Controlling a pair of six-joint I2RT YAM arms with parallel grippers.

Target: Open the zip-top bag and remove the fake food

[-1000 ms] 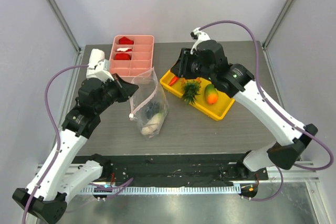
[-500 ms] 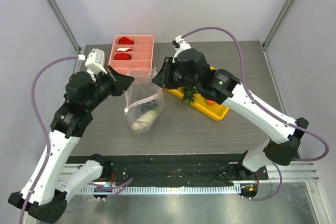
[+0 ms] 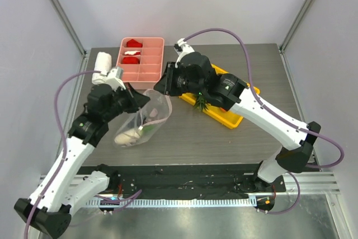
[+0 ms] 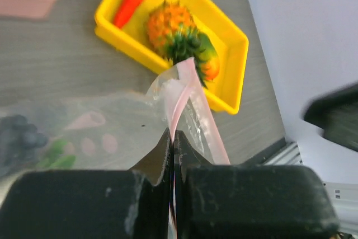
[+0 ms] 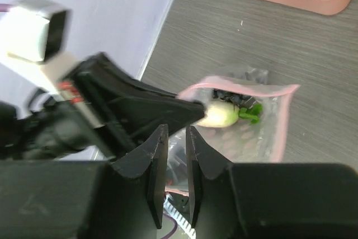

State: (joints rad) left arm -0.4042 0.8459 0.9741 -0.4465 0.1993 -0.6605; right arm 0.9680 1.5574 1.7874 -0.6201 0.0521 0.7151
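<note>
Left wrist view shows the left gripper clamped shut on the pale pink zip strip of the clear, floppy zip-top bag, holding that lip up so the mouth gapes. The bag sags toward the table's left edge, with a white plastic radish and dark purple toy grapes inside. The right gripper hangs at the opposite lip with its jaws nearly together; I cannot tell whether they pinch plastic. An orange toy carrot and a yellow toy pineapple already lie in the yellow plastic tray.

Bright, even overhead light, soft shadows, sharp top view (wrist foregrounds blurred)
</note>
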